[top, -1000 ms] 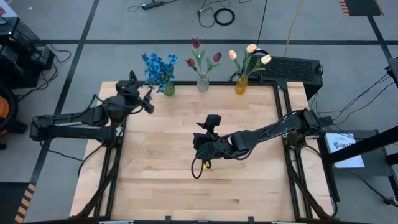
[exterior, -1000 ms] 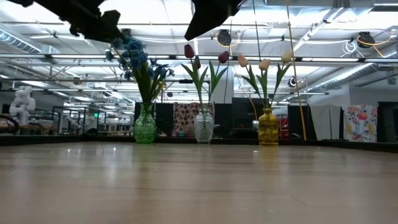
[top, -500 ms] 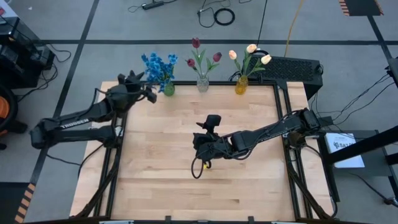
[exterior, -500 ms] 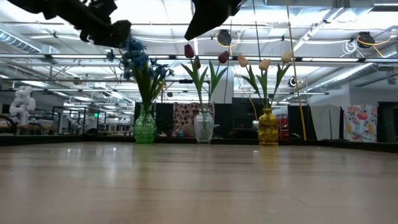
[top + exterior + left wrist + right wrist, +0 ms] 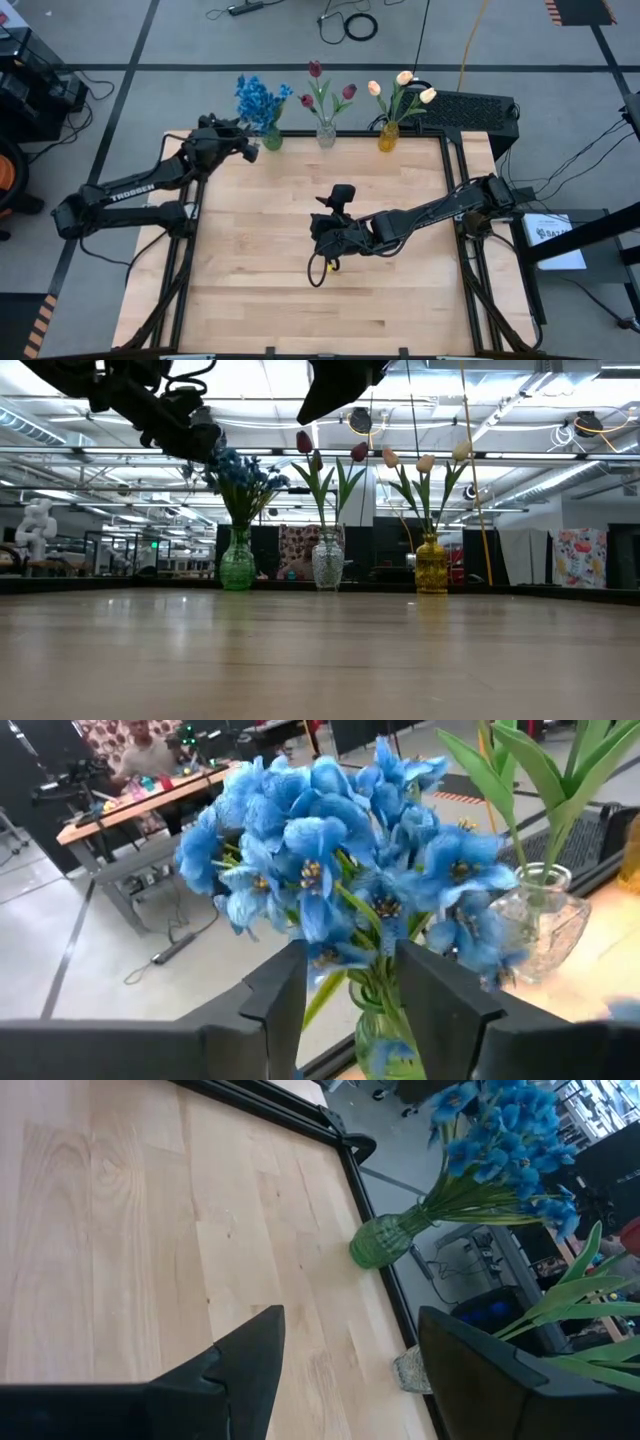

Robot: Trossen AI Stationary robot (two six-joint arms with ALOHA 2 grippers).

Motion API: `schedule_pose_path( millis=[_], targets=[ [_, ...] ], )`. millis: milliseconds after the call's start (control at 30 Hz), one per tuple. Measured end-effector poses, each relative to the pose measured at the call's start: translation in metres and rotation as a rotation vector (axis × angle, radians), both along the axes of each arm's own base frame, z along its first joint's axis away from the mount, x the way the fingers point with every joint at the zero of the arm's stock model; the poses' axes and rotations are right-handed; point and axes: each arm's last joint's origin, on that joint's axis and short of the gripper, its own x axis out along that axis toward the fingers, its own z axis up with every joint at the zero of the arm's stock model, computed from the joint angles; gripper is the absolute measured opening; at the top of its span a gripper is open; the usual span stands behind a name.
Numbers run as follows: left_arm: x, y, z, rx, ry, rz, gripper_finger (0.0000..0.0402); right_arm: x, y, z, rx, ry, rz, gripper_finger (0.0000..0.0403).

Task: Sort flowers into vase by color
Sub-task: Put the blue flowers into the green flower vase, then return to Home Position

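Note:
Three vases stand in a row along the table's far edge. A green vase (image 5: 271,141) holds the blue flowers (image 5: 258,100), a clear vase (image 5: 326,134) the dark red tulips (image 5: 325,90), and an amber vase (image 5: 389,135) the cream-yellow tulips (image 5: 400,88). My left gripper (image 5: 350,990) is at the blue bunch, well above the green vase's neck (image 5: 385,1050), with no stems between its fingers. My right gripper (image 5: 350,1340) hangs open over the middle of the table (image 5: 300,260), holding nothing. My left gripper has its two fingers part open beside the left of the blossoms, with nothing between them. The fingers come in nearly level from the table's left and point at the blossoms. The stems stay in the vase, and the bunch leans toward the right.
The red tulips' leaves (image 5: 545,780) stand close to the right of the blue bunch. A dark frame (image 5: 345,1150) borders the wooden table. Beyond the far edge lie floor, cables (image 5: 360,25) and a black box (image 5: 470,108).
My left gripper has moved toward the far edge and slightly right and sunk a little, arriving beside the blue blossoms. The blue bunch has leaned toward the right, nearer the red tulips.

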Motion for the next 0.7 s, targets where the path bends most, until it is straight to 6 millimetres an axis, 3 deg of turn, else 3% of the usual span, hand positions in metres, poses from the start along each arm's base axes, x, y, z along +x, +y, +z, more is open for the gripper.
schedule_pose_path(
  millis=[533,700],
  targets=[
    [-0.033,-0.042,0.031,0.074,-0.162,-0.073,0.0187,0.0,0.0,0.0,0.0,0.002,0.0,0.0222],
    [-0.039,-0.058,0.039,0.079,-0.236,-0.206,0.0187,0.0,0.0,0.0,-0.003,0.006,0.001,0.0222]
  ],
)
